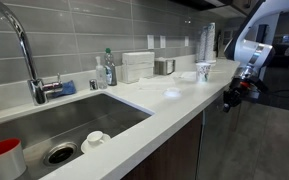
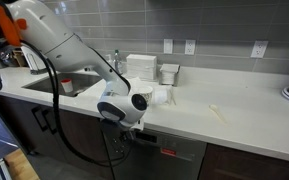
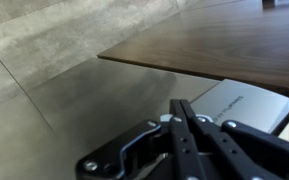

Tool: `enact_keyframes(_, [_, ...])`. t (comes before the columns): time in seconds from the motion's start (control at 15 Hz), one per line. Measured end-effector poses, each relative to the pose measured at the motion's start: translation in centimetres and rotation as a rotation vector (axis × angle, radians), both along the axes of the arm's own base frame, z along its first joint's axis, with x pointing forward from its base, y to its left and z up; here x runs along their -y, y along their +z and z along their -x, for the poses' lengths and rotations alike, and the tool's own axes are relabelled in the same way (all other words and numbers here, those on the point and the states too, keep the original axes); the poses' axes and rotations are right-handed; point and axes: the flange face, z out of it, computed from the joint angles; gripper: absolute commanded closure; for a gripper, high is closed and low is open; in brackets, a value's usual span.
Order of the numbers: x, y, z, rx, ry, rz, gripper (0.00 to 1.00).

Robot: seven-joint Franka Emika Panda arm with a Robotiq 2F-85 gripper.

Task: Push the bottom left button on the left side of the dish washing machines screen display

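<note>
The dish washing machine (image 2: 184, 162) is a grey metallic front under the white counter, with a small red-lit strip near its top edge. In the wrist view its grey panel (image 3: 246, 100) lies just right of my fingertips. My gripper (image 3: 182, 105) is shut and empty, its two black fingers pressed together. In both exterior views the gripper (image 2: 114, 134) (image 1: 234, 98) hangs just below the counter's front edge, at the top of the machine's front. I cannot make out single buttons.
Brown wooden cabinet doors (image 3: 214, 45) flank the machine. The white counter (image 2: 214, 120) carries white boxes (image 2: 144, 67) and a paper-towel stand (image 1: 207, 45). A sink (image 1: 44, 125) with a faucet (image 1: 29, 55) and a red cup (image 1: 2, 157) sits further along. Grey tiled floor (image 3: 44, 70) lies below.
</note>
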Motion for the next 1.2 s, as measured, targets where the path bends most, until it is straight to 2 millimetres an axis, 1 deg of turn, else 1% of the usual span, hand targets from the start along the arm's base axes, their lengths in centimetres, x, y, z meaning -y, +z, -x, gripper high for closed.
enact_keyframes(0.2, [0.7, -0.3, -0.7, 0.022, -0.033, -0.017, 0.97])
enact_keyframes(0.53, [1.8, -0.2, -1.5, 0.056, -0.083, -0.043, 0.95])
enact_keyframes(0.87, [1.2, -1.0, -1.3, 0.039, -0.086, -0.079, 0.97])
enact_keyframes(0.93, [1.1, -1.2, -1.4, 0.039, -0.098, -0.088, 0.96])
enact_keyframes(1.2, [1.3, -1.7, -0.7, 0.064, -0.142, -0.12, 0.97])
